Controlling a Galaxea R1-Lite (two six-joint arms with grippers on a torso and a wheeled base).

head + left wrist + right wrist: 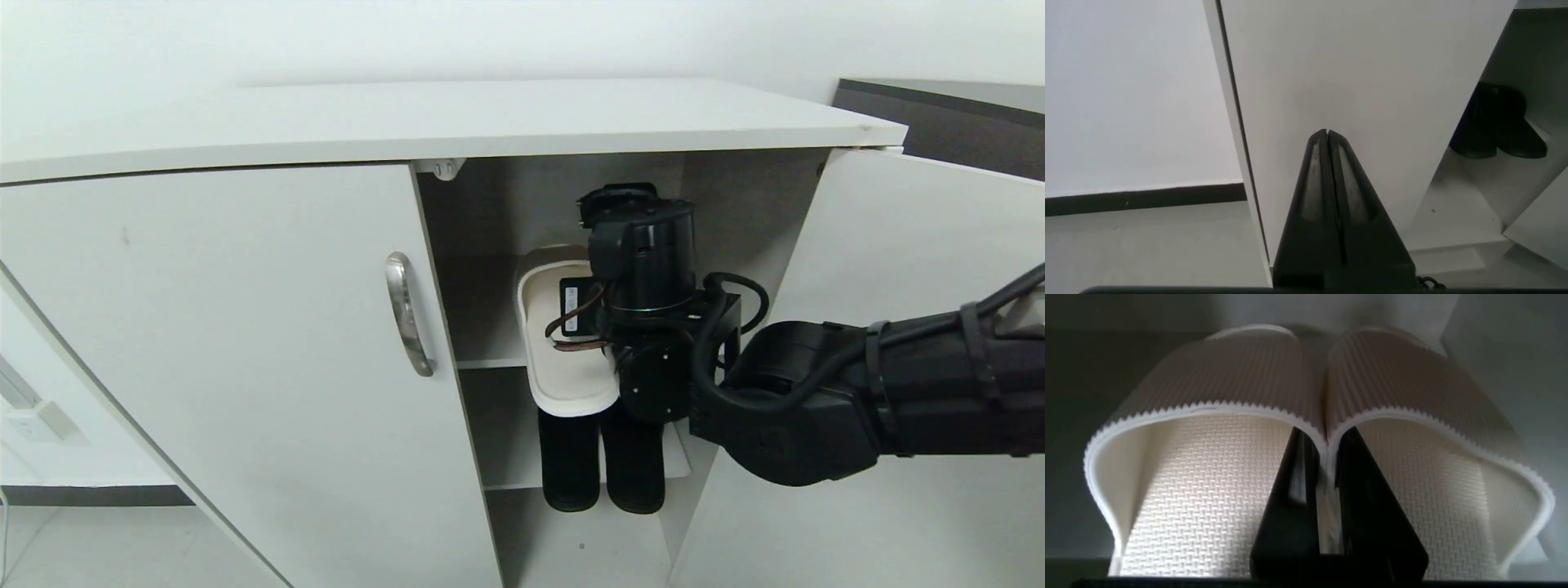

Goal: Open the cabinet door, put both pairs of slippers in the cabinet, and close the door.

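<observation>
- White slippers point(563, 351) sat in the open right half of the cabinet point(449, 122), level with its middle shelf point(488, 363). Their heels projected past the shelf's front edge. Whether the soles rested on the shelf could not be told.
- Right gripper point(1327, 453) was inside the cabinet, its fingers point(1368, 514) clamped on the two adjoining inner walls of the pair.
- Black slippers point(600, 465) lay on the cabinet's lower shelf point(514, 482), heels overhanging its edge.
- Left gripper point(1327, 135) hung outside the cabinet, before its closed left door point(245, 327), fingers pressed together and empty.
- Judgement: the step in hand was seating the white pair. The pair should go deeper until the heels clear the shelf edge and the soles sit flat before release. The gripper should then withdraw straight out, to avoid dragging the pair.
- Risk: heels left proud would likely foul the cabinet's right door point(898, 269) on closing.
</observation>
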